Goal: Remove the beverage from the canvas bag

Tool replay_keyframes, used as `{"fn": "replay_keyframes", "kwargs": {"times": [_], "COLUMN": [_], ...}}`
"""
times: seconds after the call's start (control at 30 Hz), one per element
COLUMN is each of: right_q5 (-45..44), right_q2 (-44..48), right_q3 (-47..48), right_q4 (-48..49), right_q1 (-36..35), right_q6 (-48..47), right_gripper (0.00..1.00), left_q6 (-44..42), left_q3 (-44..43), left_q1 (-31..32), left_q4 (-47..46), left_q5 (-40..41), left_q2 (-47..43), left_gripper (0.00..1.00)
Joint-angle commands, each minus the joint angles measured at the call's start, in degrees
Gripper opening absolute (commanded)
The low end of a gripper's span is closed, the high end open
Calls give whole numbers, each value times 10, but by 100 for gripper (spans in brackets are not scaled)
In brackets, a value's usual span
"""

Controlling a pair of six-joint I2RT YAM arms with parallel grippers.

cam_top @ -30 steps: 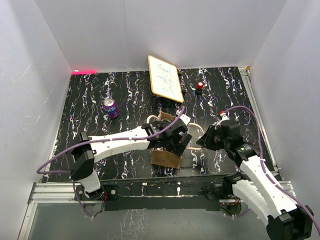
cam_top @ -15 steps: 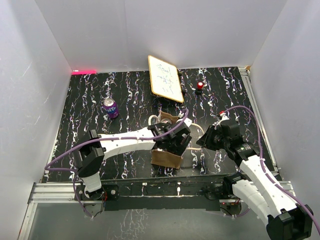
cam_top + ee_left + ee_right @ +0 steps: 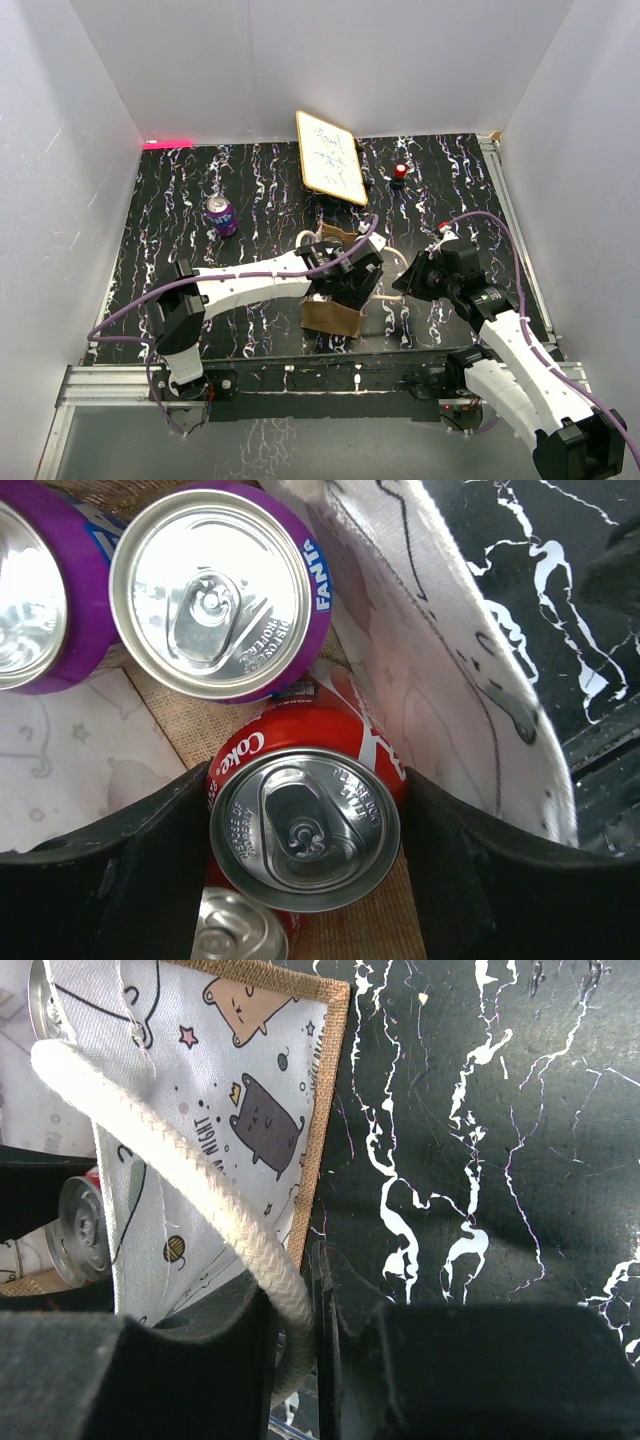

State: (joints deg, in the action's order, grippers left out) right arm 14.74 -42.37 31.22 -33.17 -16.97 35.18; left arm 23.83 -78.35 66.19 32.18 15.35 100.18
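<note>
Black marbled table (image 3: 180, 200), and the canvas bag (image 3: 330, 318) stands at its 6 o'clock edge, the whiteboard (image 3: 330, 158) propped at 12. The left pincer (image 3: 305, 780) is down inside the bag, fingers hard against both sides of the red Coke can (image 3: 300, 835) - whether it truly squeezes, I cannot tell. At the bag's 3 o'clock the right pincer (image 3: 295, 1330) pinches the rope handle (image 3: 190, 1195). Fanta can (image 3: 215, 590) at 11 o'clock from the Coke - a loose purple can (image 3: 221, 215) stands well apart on the table.
</note>
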Motion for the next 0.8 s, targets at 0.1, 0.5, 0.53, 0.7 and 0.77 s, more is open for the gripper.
{"fn": "replay_keyframes", "kwargs": {"times": [0.1, 0.5, 0.53, 0.7, 0.77], "right_q5": [-4, -3, -3, -2, -2], "right_q2": [2, 4, 3, 3, 3], "right_q3": [7, 6, 6, 5, 6], "right_q4": [17, 18, 17, 17, 18], "right_q1": [0, 0, 1, 0, 1], "right_q6": [-3, -3, -3, -3, -3], "right_gripper": [20, 20, 20, 20, 20], "left_q6": [-23, -59, -64, -93, -104], "left_q3": [-74, -119, -122, -151, -161], "left_q1": [3, 2, 2, 3, 3], "left_q4": [51, 47, 43, 44, 45], "left_q5": [27, 70, 76, 119, 137], "left_q2": [-90, -197, -208, -254, -273], "left_gripper": [23, 7, 6, 0, 0]}}
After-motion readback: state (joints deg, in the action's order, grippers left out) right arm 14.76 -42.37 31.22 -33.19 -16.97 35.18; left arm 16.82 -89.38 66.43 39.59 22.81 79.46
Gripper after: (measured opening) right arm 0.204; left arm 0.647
